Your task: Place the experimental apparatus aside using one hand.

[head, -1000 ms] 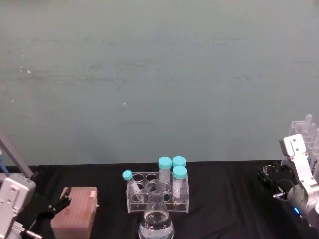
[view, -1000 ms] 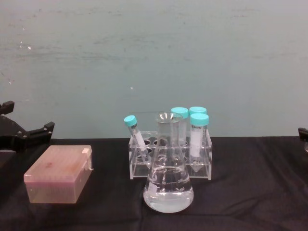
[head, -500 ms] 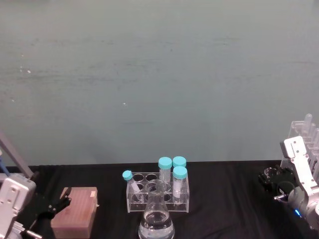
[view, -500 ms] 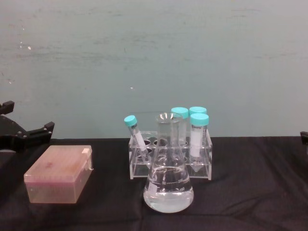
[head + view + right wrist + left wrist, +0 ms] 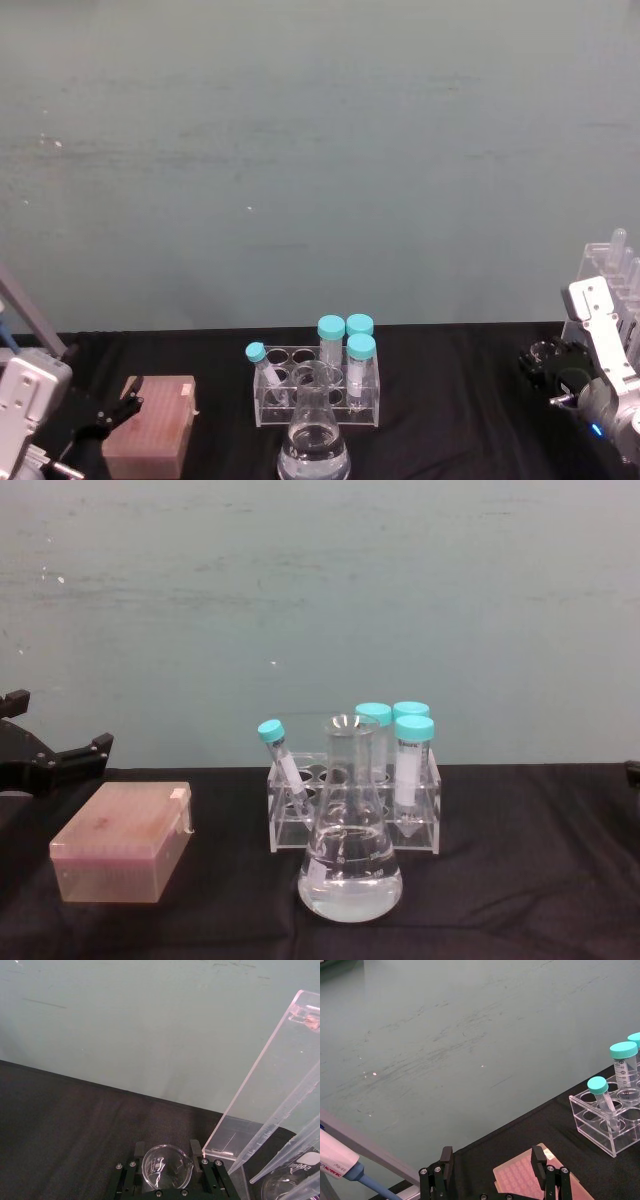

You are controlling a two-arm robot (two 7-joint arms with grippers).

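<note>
Black worktop (image 5: 450, 400), right edge: small beaker (image 5: 167, 1167) clamped in right gripper (image 5: 167, 1146), just shifted slightly rightward, beside pipette stand (image 5: 265, 1085); nearly set aside; left gripper (image 5: 492, 1154) open, parked by pink box (image 5: 150, 425).

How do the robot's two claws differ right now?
The left claw is open and empty; the right claw is closed on a small clear beaker. The left claw hangs by a pink tip box; the right claw sits beside an acrylic pipette stand. Both are black and two-fingered.
</note>
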